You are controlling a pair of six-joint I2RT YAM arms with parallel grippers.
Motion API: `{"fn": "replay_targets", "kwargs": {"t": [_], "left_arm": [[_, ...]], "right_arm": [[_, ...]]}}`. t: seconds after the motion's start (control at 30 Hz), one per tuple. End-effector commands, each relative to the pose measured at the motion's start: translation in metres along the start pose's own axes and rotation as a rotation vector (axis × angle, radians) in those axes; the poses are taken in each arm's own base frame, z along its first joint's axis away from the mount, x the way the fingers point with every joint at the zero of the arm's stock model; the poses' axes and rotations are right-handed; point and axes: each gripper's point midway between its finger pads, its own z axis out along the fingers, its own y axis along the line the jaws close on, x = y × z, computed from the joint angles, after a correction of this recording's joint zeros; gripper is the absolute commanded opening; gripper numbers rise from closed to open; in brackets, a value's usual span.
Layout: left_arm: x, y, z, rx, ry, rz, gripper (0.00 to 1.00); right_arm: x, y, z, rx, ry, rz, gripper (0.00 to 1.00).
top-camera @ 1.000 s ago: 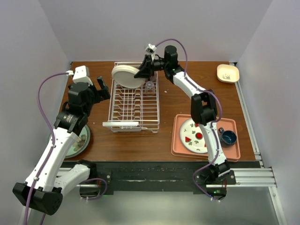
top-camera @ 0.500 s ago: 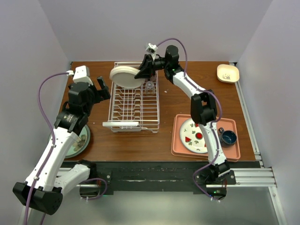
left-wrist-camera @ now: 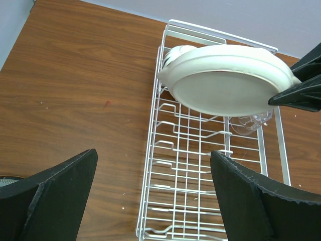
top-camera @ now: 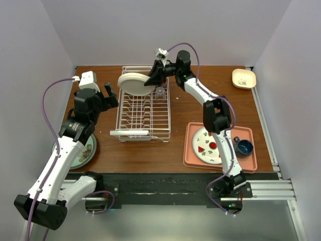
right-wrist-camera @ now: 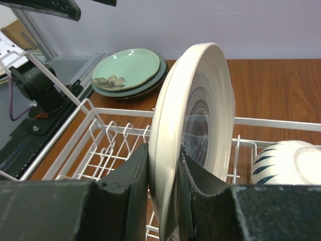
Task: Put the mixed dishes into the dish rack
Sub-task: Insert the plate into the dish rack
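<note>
Trouble looms as the right hand (right-wrist-camera: 163, 165) pinches the cream plate (right-wrist-camera: 195, 120) upright by its rim, the dish rack (top-camera: 143, 113) directly beneath. Lowered off-line, the plate could miss its slot and strike the white bowl (right-wrist-camera: 291, 160) beside it or the clear glass (top-camera: 159, 92) below. The left hand (top-camera: 110, 94) gapes wide, empty.

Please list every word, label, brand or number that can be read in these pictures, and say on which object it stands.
No readable text anywhere.
The green plates show a flower, the white bowl dark strokes, the cream plate rings: patterns, not letters.
The marks in the small dish at the far right are too small to tell.
</note>
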Motion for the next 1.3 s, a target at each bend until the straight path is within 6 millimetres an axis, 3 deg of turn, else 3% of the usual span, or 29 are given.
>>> {"fn": "replay_targets", "kwargs": {"t": [0.0, 0.6, 1.27], "left_arm": [[-0.011, 0.000, 0.002, -0.001, -0.042, 0.006, 1.00], [-0.009, 0.000, 0.004, -0.003, -0.035, 0.014, 1.00], [-0.007, 0.001, 0.005, -0.007, -0.029, 0.017, 1.00]], "right_arm": [[-0.038, -0.003, -0.004, 0.042, -0.028, -0.173, 0.00], [-0.003, -0.022, -0.005, 0.096, -0.023, -0.122, 0.00], [0.002, -0.011, -0.005, 0.033, -0.023, -0.199, 0.00]]}}
